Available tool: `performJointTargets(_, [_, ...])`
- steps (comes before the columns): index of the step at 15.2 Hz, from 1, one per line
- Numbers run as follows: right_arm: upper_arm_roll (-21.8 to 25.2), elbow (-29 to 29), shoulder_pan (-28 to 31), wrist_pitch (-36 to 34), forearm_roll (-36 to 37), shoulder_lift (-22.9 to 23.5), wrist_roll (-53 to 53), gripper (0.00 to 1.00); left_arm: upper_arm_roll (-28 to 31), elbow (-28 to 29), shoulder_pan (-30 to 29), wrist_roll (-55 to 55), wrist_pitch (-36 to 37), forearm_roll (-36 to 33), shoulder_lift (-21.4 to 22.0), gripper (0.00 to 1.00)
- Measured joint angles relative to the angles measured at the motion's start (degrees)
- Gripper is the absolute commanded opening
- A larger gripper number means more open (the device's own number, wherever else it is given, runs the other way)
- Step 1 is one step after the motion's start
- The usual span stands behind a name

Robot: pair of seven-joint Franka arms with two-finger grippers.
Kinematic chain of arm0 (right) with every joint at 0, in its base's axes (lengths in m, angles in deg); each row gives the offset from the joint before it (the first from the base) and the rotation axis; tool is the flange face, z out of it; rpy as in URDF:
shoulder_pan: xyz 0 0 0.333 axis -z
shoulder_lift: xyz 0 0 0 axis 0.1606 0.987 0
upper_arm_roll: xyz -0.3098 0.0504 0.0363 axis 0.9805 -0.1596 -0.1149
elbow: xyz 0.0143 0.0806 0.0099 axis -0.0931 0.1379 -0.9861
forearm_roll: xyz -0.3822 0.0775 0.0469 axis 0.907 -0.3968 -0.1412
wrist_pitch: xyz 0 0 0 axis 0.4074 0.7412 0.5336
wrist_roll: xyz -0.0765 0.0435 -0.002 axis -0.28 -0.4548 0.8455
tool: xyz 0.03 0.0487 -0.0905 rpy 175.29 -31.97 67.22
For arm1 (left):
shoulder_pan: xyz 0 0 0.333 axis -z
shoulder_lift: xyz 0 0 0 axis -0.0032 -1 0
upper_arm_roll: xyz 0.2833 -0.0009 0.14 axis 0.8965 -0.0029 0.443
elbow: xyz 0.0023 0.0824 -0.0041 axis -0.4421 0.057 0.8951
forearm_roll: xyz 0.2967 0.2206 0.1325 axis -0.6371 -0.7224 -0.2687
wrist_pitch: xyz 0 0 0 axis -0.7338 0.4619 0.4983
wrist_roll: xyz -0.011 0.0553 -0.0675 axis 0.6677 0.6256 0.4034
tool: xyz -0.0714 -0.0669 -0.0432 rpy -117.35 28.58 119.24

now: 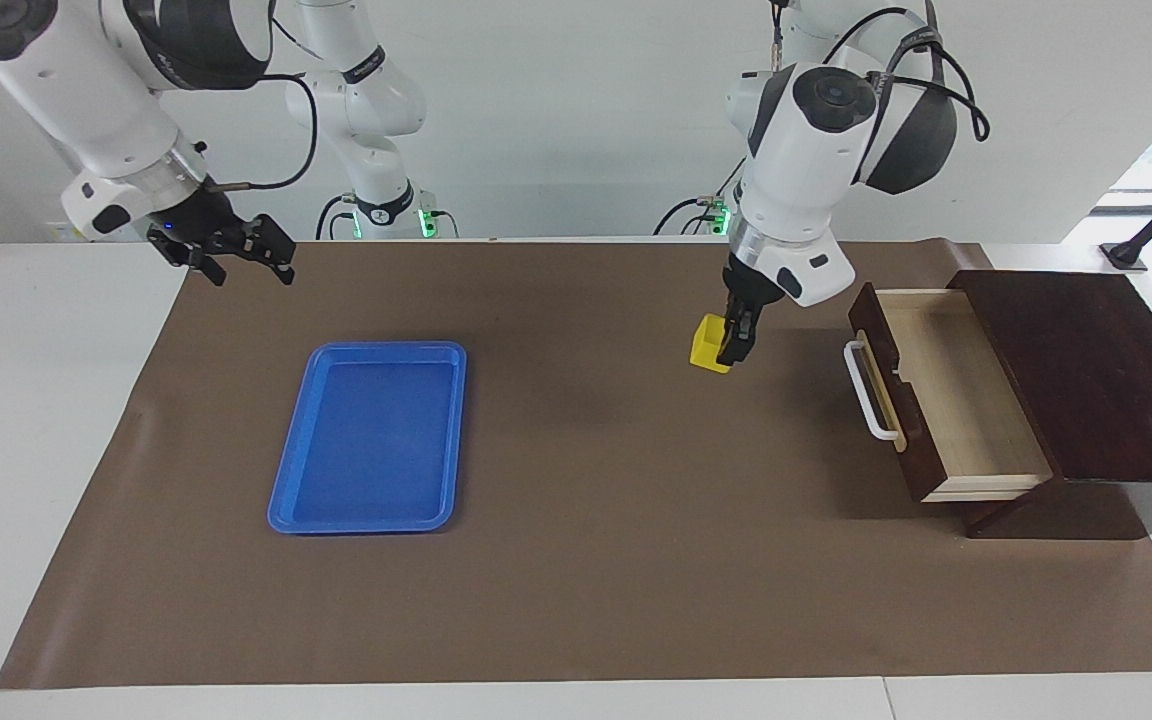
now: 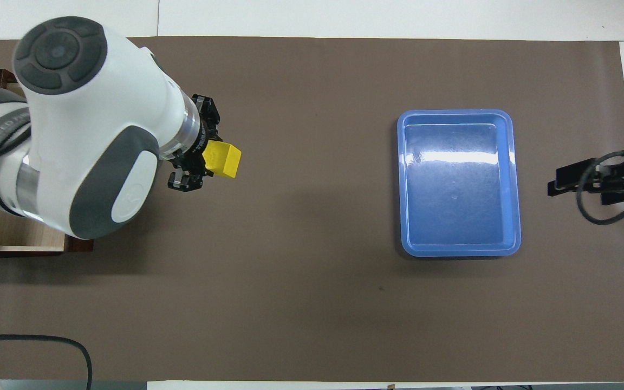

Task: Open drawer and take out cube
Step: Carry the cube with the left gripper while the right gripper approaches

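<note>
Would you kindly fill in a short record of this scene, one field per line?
drawer: dark brown wooden drawer with a white bar handle, pulled open, pale interior empty
cube: small bright yellow cube, held above the brown mat
left end effector: shut on the cube, between drawer and tray
right end effector: open, moving in above the mat's edge
tray: blue plastic tray, empty

Drawer [image 1: 946, 395]: dark brown wood, white bar handle on pale wooden strip, pale interior, pulled fully open from dark box, at left arm's end of table
Cube [image 1: 709, 343]: small, bright yellow, tilted, raised above mat beside drawer's front, toward right arm's end
</note>
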Motion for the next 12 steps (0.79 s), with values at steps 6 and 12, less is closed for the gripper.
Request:
performJointTargets(6, [-0.74, 10.17, -12.93, 13.09, -14.36, 1.21, -36.87, 1.0, -0.05, 6.97, 7.63, 16.7, -8.23, 0.15, 2.3, 0.0])
performJointTargets(12, [-0.73, 10.42, -19.44, 25.8, -30.51, 9.74, -53.49, 1.0, 0.1, 9.45, 8.71, 21.76, -10.63, 0.15, 3.91, 0.0])
